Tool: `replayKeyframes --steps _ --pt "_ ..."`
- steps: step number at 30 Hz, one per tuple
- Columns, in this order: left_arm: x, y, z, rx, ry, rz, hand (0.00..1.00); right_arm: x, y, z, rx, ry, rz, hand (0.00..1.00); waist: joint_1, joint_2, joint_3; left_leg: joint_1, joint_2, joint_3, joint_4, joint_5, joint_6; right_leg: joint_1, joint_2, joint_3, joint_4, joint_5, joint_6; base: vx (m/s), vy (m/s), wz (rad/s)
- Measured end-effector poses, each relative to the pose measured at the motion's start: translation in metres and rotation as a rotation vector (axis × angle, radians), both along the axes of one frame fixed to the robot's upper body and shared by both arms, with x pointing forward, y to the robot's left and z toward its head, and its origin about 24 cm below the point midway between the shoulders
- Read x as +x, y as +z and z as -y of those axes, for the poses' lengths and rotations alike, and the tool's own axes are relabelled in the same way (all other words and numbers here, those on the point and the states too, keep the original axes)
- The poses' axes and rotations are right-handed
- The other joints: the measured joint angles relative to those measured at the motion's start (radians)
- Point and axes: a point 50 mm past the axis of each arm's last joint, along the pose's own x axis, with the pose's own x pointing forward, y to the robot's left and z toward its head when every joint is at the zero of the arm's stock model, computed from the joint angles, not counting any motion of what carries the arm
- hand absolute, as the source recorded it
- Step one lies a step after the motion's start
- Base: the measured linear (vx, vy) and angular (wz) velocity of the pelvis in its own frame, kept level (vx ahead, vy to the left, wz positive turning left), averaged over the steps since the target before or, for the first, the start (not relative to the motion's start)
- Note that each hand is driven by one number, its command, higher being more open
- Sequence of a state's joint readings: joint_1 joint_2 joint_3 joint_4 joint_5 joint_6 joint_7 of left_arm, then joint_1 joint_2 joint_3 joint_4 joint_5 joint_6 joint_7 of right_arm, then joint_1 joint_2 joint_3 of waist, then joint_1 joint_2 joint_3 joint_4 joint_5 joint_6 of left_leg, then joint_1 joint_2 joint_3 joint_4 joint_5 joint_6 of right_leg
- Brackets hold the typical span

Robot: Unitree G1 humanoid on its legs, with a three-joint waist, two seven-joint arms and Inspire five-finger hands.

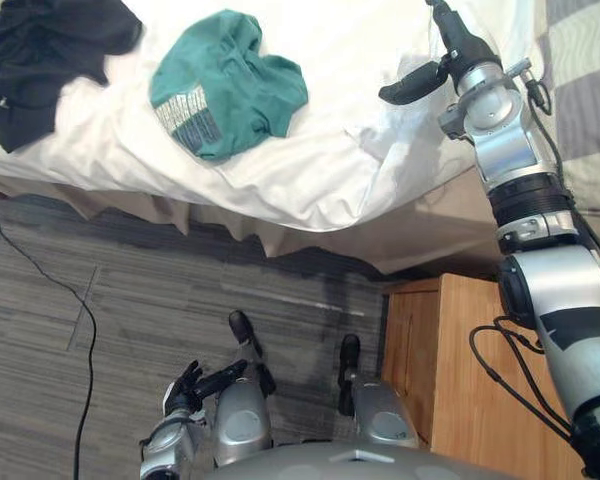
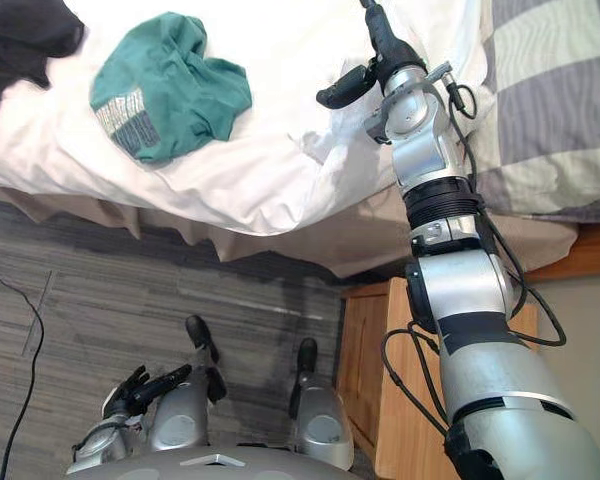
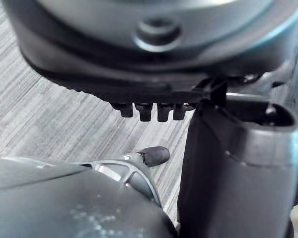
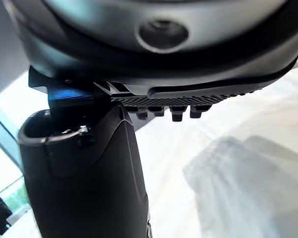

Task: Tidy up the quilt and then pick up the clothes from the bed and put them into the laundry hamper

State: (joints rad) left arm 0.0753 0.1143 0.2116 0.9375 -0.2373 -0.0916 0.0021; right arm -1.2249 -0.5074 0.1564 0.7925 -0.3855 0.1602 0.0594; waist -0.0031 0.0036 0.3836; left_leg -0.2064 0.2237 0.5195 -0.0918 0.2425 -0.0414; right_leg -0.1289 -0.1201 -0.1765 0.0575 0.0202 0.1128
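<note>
Right hand [image 1: 467, 45] over quilt [image 1: 310, 170], upper right; fingers spread. Left hand [image 1: 187, 388], lower left, fingers spread. Green shirt [image 1: 225, 85] upper centre.

The bed [image 1: 435, 225] runs under the right hand [image 1: 462, 48]. Its beige side and a gathered beige skirt [image 1: 130, 205] hang below that hand toward the floor. Nearer the robot than the right hand, close against the bed's side, stands a light wooden cabinet [image 1: 460, 370] with a plain flat top. The floor [image 1: 130, 300] is grey, in long streaked planks, and it spreads from the bed's edge out past the left hand [image 1: 185, 392]. A dark shadow lies on the floor just under the skirt. The light is soft and even.
</note>
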Motion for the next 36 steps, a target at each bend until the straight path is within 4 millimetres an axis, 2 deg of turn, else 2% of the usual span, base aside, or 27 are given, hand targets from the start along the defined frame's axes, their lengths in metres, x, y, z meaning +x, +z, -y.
replayKeyframes --steps 1,2,5,9,15,17,23,26,28,29,31,32,34,36 --pt "0.001 0.001 0.0 0.001 -0.002 0.006 1.0 0.0 0.002 0.001 0.0 -0.003 0.002 1.0 0.0 0.002 0.006 -0.001 0.001 0.005 0.0 0.0 0.0 -0.006 -0.001 0.005 0.003 0.0 0.0 0.01 -0.007 -0.19" --pt "0.002 0.001 0.001 0.001 -0.005 0.01 1.0 -0.001 0.007 0.002 0.001 -0.007 0.014 0.0 0.0 0.008 0.012 -0.008 0.004 0.013 0.0 0.0 0.0 -0.023 -0.001 0.015 0.012 0.0 0.0 0.01 -0.014 -0.2" --pt "0.007 0.003 0.004 0.002 -0.003 0.033 1.0 -0.002 0.012 0.008 0.003 -0.02 0.023 0.0 -0.003 0.02 0.02 -0.022 0.007 0.028 0.0 0.001 -0.001 -0.048 0.0 0.023 0.014 0.001 0.001 0.02 -0.014 -0.14" --pt "0.009 0.004 0.007 -0.004 -0.002 0.048 1.0 -0.001 0.008 0.013 0.002 -0.031 -0.005 0.0 -0.003 0.031 0.026 -0.025 0.013 0.05 0.0 0.003 -0.003 -0.063 0.002 0.033 0.019 0.001 0.001 0.03 -0.018 -0.1" --pt "0.013 0.004 0.013 -0.024 0.004 0.064 1.0 -0.003 -0.006 0.021 0.027 -0.039 -0.025 0.0 -0.005 0.033 0.026 -0.005 0.015 0.062 0.0 -0.002 -0.015 -0.048 0.0 0.029 0.025 0.001 0.001 0.01 -0.005 -0.01" --pt "0.015 0.004 0.016 -0.05 0.031 0.074 1.0 -0.006 -0.018 0.023 0.03 -0.032 -0.031 0.0 -0.004 0.033 0.025 0.021 0.016 0.073 0.0 -0.024 -0.034 -0.02 -0.003 0.021 0.024 0.0 0.001 0.0 0.003 0.02" --pt "0.018 0.003 0.024 -0.097 0.069 0.08 1.0 -0.022 -0.056 0.028 0.065 -0.003 -0.047 0.0 -0.011 0.022 0.009 0.086 0.01 0.115 0.0 -0.037 -0.023 0.044 -0.014 0.017 0.01 0.0 0.001 0.01 0.001 -0.02" --pt "0.005 -0.004 0.024 -0.114 0.106 0.028 1.0 -0.034 -0.094 0.04 0.163 -0.017 -0.099 0.0 -0.018 0.005 -0.037 0.117 0.009 0.123 0.0 -0.044 -0.025 0.081 -0.014 0.016 -0.009 0.0 0.002 0.06 -0.014 -0.02" --pt "-0.006 -0.008 0.02 -0.116 0.135 -0.012 1.0 -0.048 -0.127 0.051 0.261 -0.044 -0.144 0.0 -0.031 -0.01 -0.07 0.15 0.008 0.127 0.0 -0.047 -0.026 0.112 -0.015 0.018 -0.013 -0.004 0.005 0.07 -0.011 -0.05" --pt "-0.009 -0.009 0.019 -0.117 0.138 -0.022 1.0 -0.052 -0.136 0.056 0.279 -0.063 -0.157 1.0 -0.032 -0.012 -0.08 0.155 0.007 0.127 0.0 -0.048 -0.027 0.119 -0.015 0.018 -0.015 -0.006 0.006 0.06 -0.014 -0.03" --pt "-0.018 -0.012 0.018 -0.116 0.151 -0.051 1.0 -0.075 -0.175 0.077 0.426 -0.147 -0.204 1.0 -0.036 -0.02 -0.124 0.169 0.006 0.128 0.0 -0.051 -0.03 0.141 -0.015 0.018 -0.033 -0.006 0.006 0.06 -0.018 0.0" --pt "-0.02 -0.012 0.017 -0.117 0.151 -0.059 1.0 -0.081 -0.184 0.083 0.465 -0.17 -0.216 1.0 -0.036 -0.021 -0.131 0.176 0.006 0.128 0.0 -0.051 -0.031 0.149 -0.015 0.017 -0.038 -0.006 0.006 0.05 -0.018 0.01" --pt "-0.025 -0.014 0.014 -0.107 0.153 -0.087 1.0 -0.108 -0.217 0.107 0.768 -0.236 -0.219 1.0 -0.043 -0.021 -0.143 0.199 0.004 0.127 0.0 -0.059 -0.036 0.177 -0.016 0.016 -0.044 -0.011 0.008 0.0 0.0 0.0" --pt "-0.029 -0.015 0.013 -0.103 0.147 -0.106 1.0 -0.129 -0.237 0.12 0.975 -0.277 -0.195 1.0 -0.056 -0.022 -0.163 0.203 0.004 0.129 0.0 -0.064 -0.039 0.179 -0.017 0.017 -0.044 -0.013 0.008 0.0 -0.002 -0.04"
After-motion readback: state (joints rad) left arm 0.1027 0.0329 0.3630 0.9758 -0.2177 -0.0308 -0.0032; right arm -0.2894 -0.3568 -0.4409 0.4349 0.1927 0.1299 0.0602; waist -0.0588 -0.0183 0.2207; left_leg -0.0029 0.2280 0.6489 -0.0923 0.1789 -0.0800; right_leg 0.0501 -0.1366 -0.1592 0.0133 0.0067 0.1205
